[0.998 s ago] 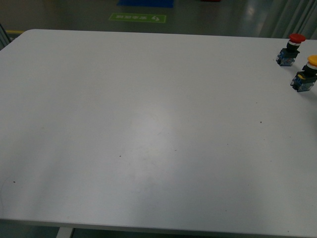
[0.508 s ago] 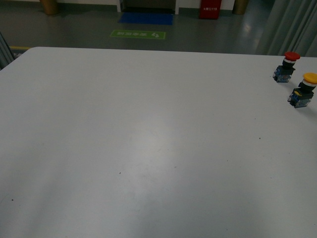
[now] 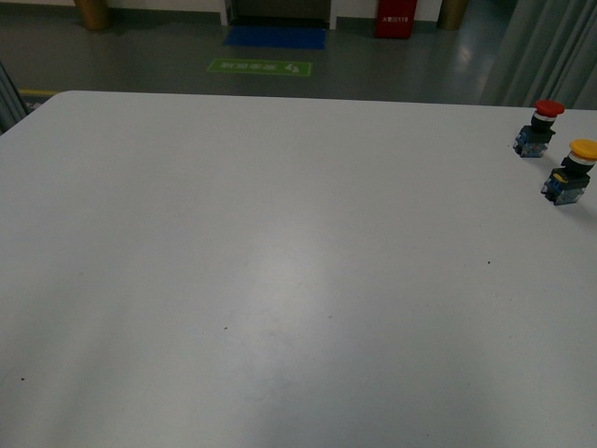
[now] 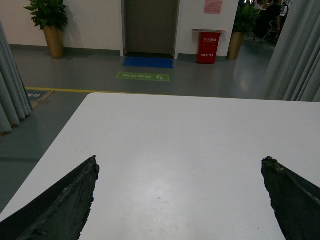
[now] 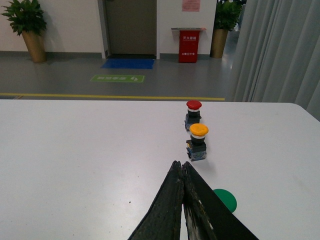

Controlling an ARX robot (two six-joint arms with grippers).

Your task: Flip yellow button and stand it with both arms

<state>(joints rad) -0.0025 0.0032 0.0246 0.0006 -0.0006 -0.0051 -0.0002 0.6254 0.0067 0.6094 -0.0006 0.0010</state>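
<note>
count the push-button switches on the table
3, two upright at the table's far right: the red-capped push-button switch farther back, the yellow-capped push-button switch just nearer. The green-capped one is partly hidden behind the right gripper.

One yellow button [image 3: 571, 171]. One red button [image 3: 538, 128]. One green button [image 5: 223, 199]. One table [image 3: 280, 261]. Two grippers: left [image 4: 180, 200], right [image 5: 183, 172].

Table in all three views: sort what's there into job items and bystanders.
For the job:
- yellow button, standing cap-up
- left pincer, open
- right pincer, shut, empty

Just lying about:
- red button, standing beside the yellow one
- green button, partly hidden behind the right pincer
</note>
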